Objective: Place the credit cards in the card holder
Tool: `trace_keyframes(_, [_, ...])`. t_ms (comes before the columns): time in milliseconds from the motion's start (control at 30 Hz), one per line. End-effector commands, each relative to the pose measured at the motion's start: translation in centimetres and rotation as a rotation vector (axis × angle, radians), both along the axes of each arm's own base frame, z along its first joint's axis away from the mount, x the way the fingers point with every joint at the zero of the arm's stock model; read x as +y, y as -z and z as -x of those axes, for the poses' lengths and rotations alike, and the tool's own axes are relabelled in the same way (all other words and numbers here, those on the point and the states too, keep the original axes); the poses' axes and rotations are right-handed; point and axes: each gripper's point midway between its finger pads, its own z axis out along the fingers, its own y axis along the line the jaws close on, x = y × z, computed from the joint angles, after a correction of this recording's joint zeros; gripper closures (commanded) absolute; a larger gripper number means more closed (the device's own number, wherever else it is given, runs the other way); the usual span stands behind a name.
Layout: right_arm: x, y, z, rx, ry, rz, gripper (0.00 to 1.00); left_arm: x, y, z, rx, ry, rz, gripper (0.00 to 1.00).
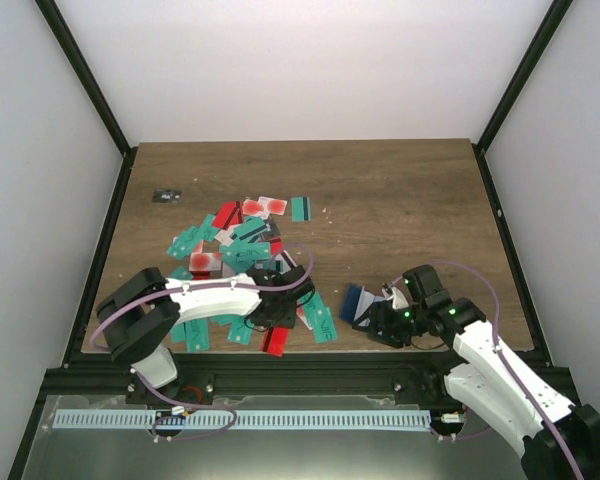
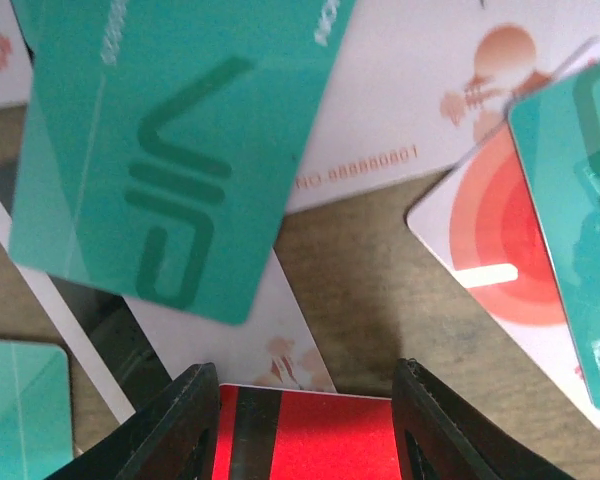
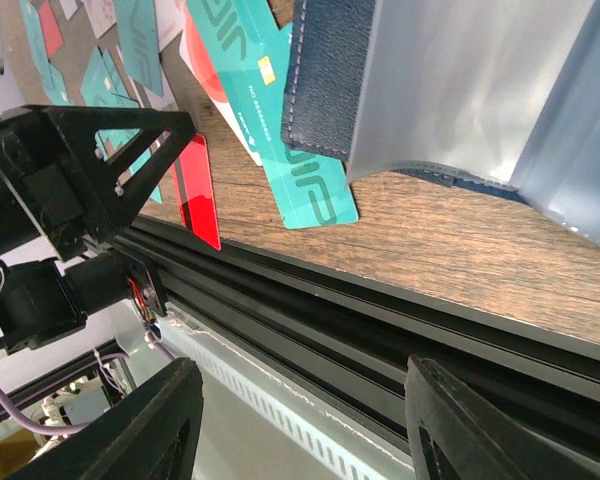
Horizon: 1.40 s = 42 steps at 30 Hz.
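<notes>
Where the left arm reaches across the near part of the desk, the left claw is closed on a red card. Its two fingers press the card's long edges, one on each side (the card's black stripe runs beside the left finger). The card lies flat on the wood and points toward the near rail.

Below the claw, the wrist view shows a big teal card marked VIP lying over white cards with red blotches, and bare wood between them. The rest of the credit cards lie in a loose heap left of the middle of the desk, mostly teal, with a few red and white ones at the far side. A small dark thing sits well apart from them, near the far left corner.

The card holder lies unfolded near the front edge, to the right of the heap and just beside the right claw. From the right wrist view, its navy cover is up and its clear sleeves are spread over it. Another teal card lies near its edge, not touching it. The right claw has its fingers spread wide with nothing between them, over the desk just beside the holder.
</notes>
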Motion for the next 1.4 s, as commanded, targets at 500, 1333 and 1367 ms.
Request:
trace_keyframes(500, [4.8,-1.2,1.8,-0.044,-0.062,-0.136,0.47,-0.6,-0.8,4.4,0.093,-0.049,-0.002,0.43])
trace_keyframes(1333, [16.5,4.0,5.3,-0.095,-0.178,0.001,0.48,2.0,-3.4,8.2,0.16,0.094,0.344,0.63])
trace_keyframes(1367, [16.8,4.1,5.3,-0.097,-0.179,0.002,0.48,2.3,-3.2,8.4,0.164,0.091,0.342,0.63])
